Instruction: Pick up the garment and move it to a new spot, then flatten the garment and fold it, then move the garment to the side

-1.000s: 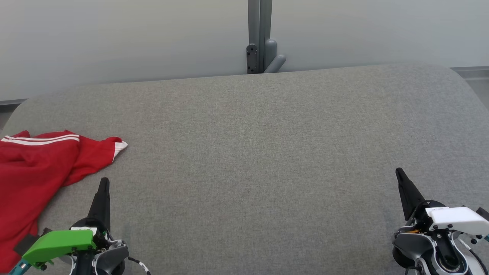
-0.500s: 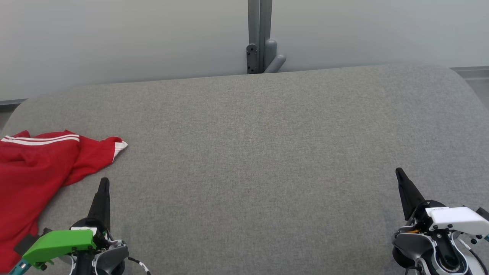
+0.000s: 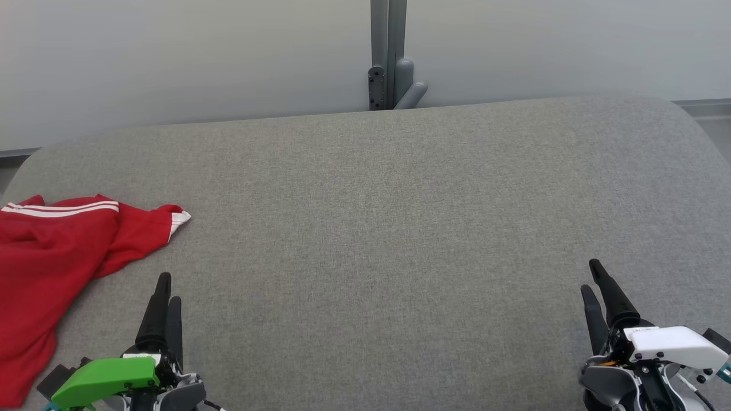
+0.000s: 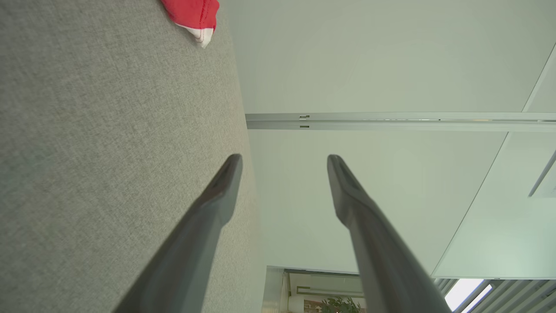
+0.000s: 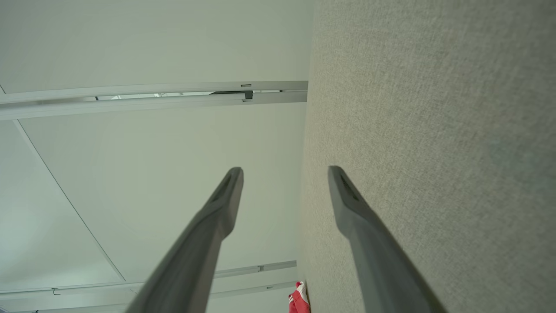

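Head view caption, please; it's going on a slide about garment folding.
Red garment crumpled at the left edge of the grey table; left gripper and right gripper open, empty, near the front.

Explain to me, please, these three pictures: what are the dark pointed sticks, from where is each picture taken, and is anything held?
This is a wheeled robot with two arms. The wide picture comes from a camera on its head, looking down at a grey padded surface. The dark pointed pairs at the bottom are its grasping tools: the left gripper, with a green part, and the right gripper, with a white part. The other two pictures come from a camera on each wrist, looking along that gripper's two fingers, so the surface appears turned sideways. A red garment with white stripes lies crumpled at the surface's left edge. Both grippers are open and hold nothing; the folding work is not yet begun.
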